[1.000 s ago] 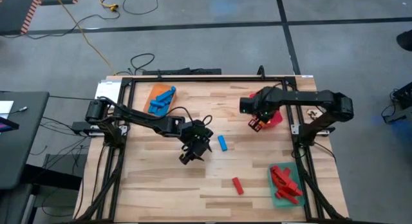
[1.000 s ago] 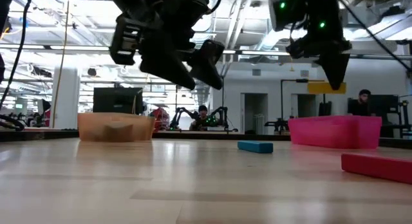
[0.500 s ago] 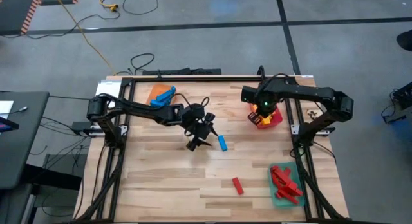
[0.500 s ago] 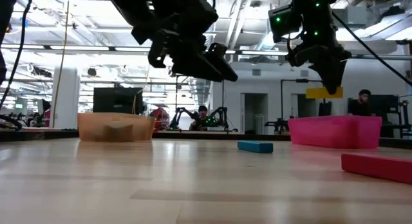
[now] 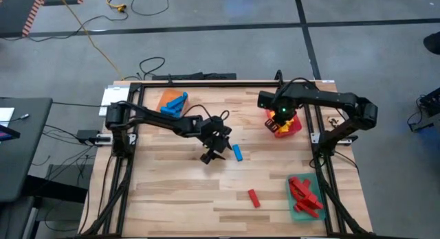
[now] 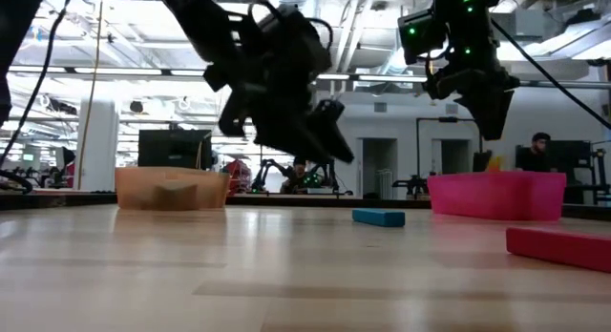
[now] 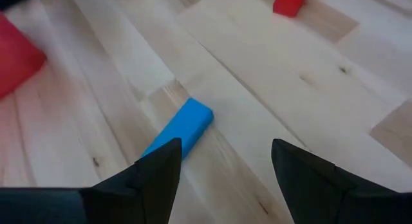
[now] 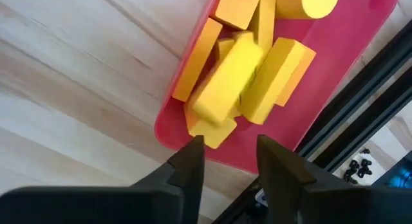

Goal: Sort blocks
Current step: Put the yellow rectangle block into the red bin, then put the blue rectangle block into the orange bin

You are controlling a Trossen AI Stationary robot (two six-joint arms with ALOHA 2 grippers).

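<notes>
The left gripper [image 7: 222,166] hovers wide over a blue block [image 7: 182,126]. The right gripper [image 8: 228,153], parted and empty, hangs over the red tray [image 8: 335,44] of yellow blocks [image 8: 225,82].

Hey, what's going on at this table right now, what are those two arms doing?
Two robot arms are sorting coloured blocks into trays. The right gripper hangs open over the red tray, with a yellow block blurred just beyond its fingers, above the yellow pile. The left gripper is open and angled at a blue block lying mid-table. A red block also lies loose; the orange tray holds blue blocks, the green tray red ones.
</notes>
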